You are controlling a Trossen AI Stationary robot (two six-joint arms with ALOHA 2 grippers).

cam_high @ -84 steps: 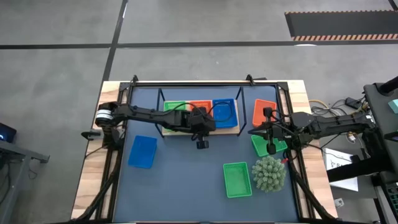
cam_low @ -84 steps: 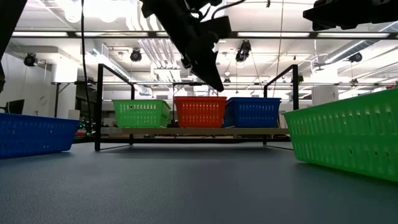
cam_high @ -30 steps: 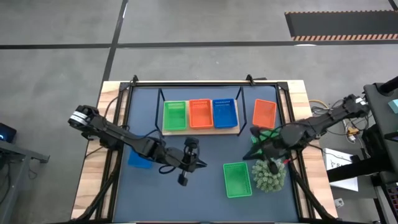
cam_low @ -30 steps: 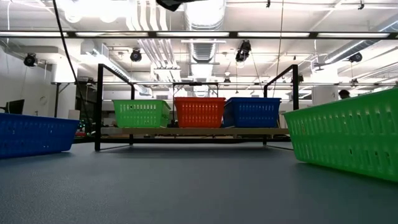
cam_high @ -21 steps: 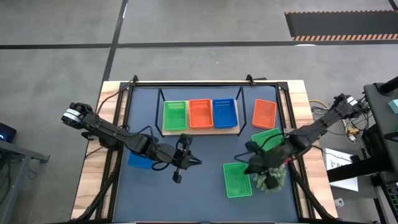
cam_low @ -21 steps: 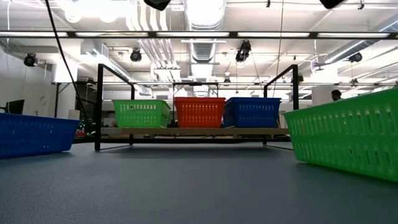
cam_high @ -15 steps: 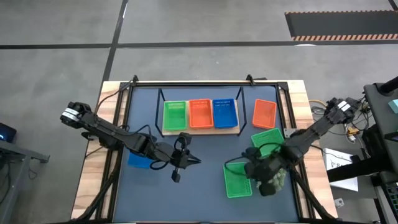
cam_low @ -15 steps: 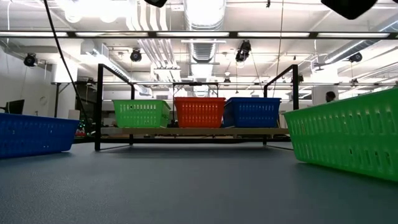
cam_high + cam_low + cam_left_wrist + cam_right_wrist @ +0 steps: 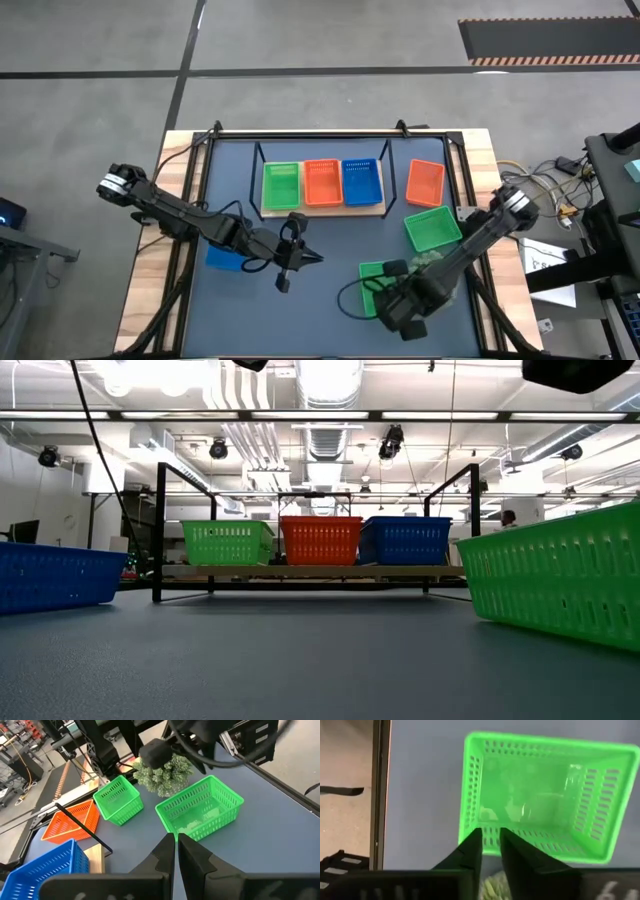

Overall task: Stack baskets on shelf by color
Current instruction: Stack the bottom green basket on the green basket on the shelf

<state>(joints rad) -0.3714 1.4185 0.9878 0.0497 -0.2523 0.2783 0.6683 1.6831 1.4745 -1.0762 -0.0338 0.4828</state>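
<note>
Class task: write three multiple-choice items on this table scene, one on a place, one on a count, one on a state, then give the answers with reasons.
1. Which plastic basket sits in the middle of the low wooden shelf?
A. blue
B. orange-red
C. green

2. How many green perforated baskets show in the high view?
A. one
B. two
C. three

3. How are the left gripper's fingers?
A. wide open
B. shut on a basket
C. shut, holding nothing

Answers:
1 B: the orange-red basket stands between the green shelf basket and the blue shelf basket.
2 C: one on the shelf, one green basket at the mat's right edge, and one green basket under the right gripper.
3 C: the left wrist view shows the fingers pressed together above the mat, nothing between them.
</note>
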